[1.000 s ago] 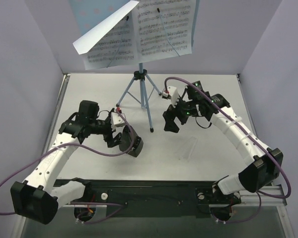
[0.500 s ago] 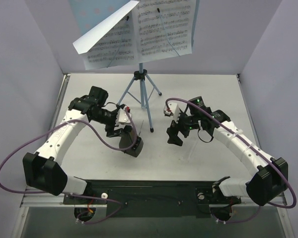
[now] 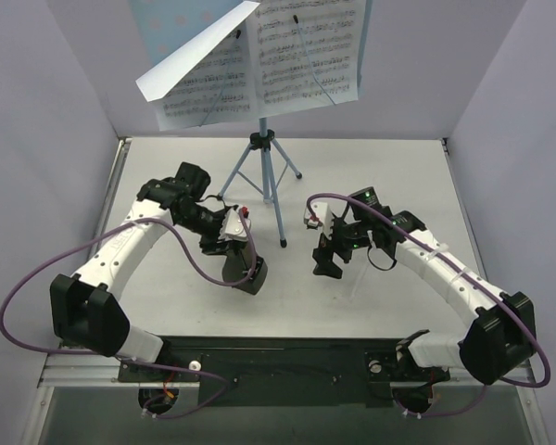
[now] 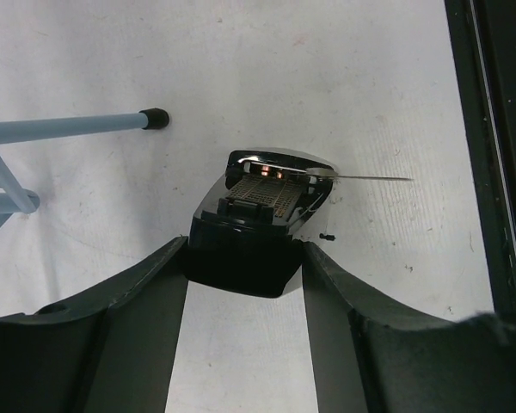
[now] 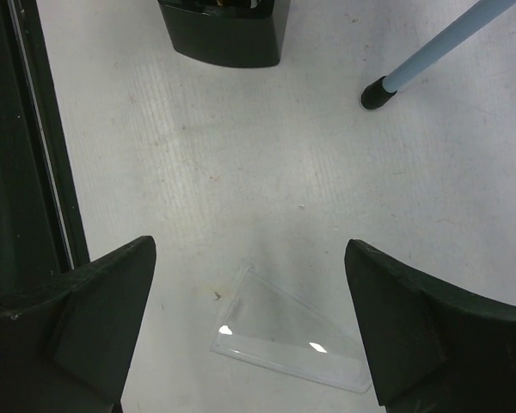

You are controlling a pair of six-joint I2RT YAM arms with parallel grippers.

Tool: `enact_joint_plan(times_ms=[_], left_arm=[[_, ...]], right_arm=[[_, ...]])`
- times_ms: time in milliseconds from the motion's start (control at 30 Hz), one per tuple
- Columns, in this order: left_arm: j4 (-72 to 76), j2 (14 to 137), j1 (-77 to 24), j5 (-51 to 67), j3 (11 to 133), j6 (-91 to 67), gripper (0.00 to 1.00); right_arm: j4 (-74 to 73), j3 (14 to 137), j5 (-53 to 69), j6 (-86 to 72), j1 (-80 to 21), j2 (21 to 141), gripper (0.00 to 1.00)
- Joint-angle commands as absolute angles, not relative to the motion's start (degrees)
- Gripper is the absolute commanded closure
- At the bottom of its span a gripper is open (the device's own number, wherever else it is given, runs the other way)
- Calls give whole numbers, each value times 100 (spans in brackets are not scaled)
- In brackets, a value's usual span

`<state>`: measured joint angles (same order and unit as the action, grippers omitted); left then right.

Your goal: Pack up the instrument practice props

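Observation:
The dark metronome stands upright on the white table, and my left gripper has its fingers against both sides of its top. From above, the metronome pokes out below the left gripper. My right gripper hangs open over a clear triangular plastic cover lying flat, with nothing between its fingers. In the top view the right gripper sits right of the tripod. The light-blue music stand stands at the back, carrying white sheet-music pages, with one page folded out.
A tripod leg ends in a black foot just right of the metronome. The same tripod leg crosses the right wrist view's top right. A thin metal rod sticks out from the metronome. The black base rail runs along the near edge.
My left gripper has moved in over the metronome and narrowed onto its top. My right gripper has dropped and shifted nearer, over the clear cover, closing slightly.

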<state>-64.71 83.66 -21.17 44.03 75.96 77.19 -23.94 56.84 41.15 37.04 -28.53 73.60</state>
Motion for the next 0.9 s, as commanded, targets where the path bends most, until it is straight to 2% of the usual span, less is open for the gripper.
enact_joint_plan(times_ms=[0, 33, 67, 167, 267, 400, 633, 867], left_arm=[[-6671, 8271, -2294, 4658, 7559, 7603, 61], [-6471, 8244, -2372, 4684, 7524, 7263, 67], [-6295, 8218, -2417, 4702, 7419, 7068, 80], [-5162, 7929, -2531, 4860, 6911, 5692, 100], [-3714, 7586, -2689, 4782, 6329, 4373, 100], [-2736, 7243, -2944, 4536, 5722, 3711, 100], [-2435, 6997, -2971, 4342, 5283, 3445, 100], [-2558, 6935, -2979, 4316, 5247, 3744, 100]], right_arm=[[-2285, 5520, 4622, 3876, -2778, 7462, 14], [-2207, 5502, 4710, 3867, -2786, 7558, 15], [-2128, 5467, 4868, 3728, -2786, 7619, 17], [-1558, 5440, 5018, 3420, -2830, 7865, 23], [-1187, 5493, 5018, 3085, -2891, 8076, 27], [-888, 5598, 5010, 2910, -2997, 8322, 34], [-712, 5748, 5133, 3303, -3471, 8631, 29], [-1301, 6038, 5291, 4271, -3621, 8921, 29]])
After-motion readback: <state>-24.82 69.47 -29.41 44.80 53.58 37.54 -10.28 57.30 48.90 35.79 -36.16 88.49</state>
